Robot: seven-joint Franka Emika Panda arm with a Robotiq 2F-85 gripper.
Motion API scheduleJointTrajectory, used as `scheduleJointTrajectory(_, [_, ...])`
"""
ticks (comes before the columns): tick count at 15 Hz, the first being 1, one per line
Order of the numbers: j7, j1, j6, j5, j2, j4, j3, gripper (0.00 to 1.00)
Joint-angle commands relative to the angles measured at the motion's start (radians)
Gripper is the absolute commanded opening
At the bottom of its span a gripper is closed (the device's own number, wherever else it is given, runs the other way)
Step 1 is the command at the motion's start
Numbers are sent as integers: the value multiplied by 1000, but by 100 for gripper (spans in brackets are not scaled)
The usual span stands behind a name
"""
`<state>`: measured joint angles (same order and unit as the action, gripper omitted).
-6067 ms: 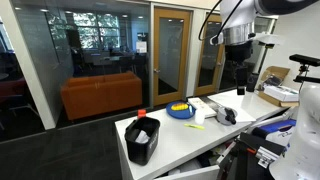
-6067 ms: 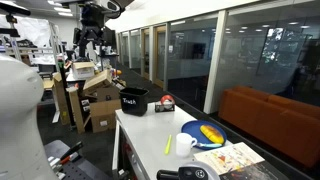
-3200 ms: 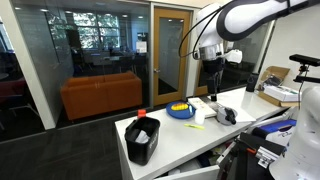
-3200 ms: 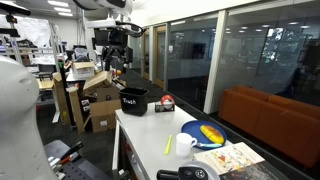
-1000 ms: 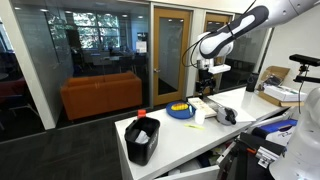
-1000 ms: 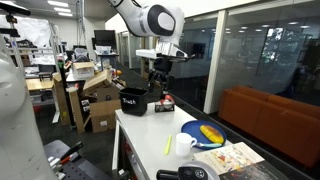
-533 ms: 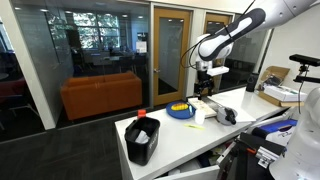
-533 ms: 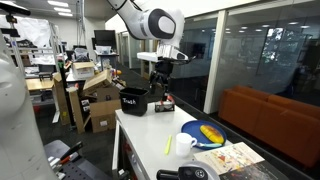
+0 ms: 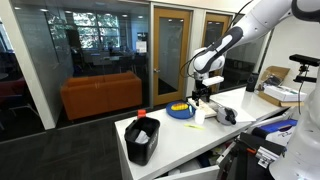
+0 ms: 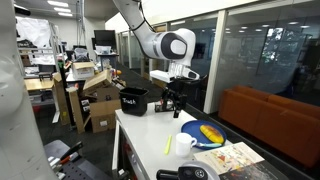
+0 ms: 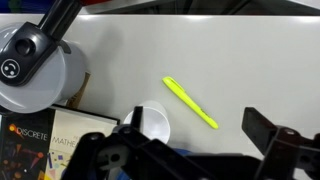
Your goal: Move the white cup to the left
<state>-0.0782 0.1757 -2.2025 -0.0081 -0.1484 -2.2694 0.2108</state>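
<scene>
White cup (image 10: 184, 144): upright on the counter (image 10: 140, 135), toward the end far from the black bin (image 10: 132, 100) and just beside the blue dish (image 10: 205, 133); it stands where it did in every earlier frame.
Yellow marker (image 11: 190, 102): lies flat near the cup without touching it; unmoved.
Pincer (image 11: 185, 150): fingers spread wide with nothing between them. In the wrist view the cup shows below, a little off the middle toward one finger.
Just changed: over the last half second the arm has reached further along the counter and sunk, so in an exterior view the pincer now hangs lower, over the cup's end of the counter.
Meaning for the task: the approach looks nearly done. No grasp is made yet, the cup is untouched, and the whole shift left remains.
Against the earliest frame: the arm then stood high and well off beyond the bin end; now it leans in over the counter. Bin, dish and book (image 10: 232, 158) are as they were.
Next call: probably centre the fingers on the cup, then descend. Marker and dish lie close, so a nudge is the risk.
</scene>
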Motion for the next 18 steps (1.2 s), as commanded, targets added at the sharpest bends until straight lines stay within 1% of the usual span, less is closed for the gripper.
scheduleJointTrajectory(1, [-2,10,-9,-7,-77,57,0,100])
scheduleJointTrajectory(11, [-4,-3,-73,-11,-228,124,-8,100])
scheduleJointTrajectory(18, [0,-2,-98,-13,-263,142,-7,100])
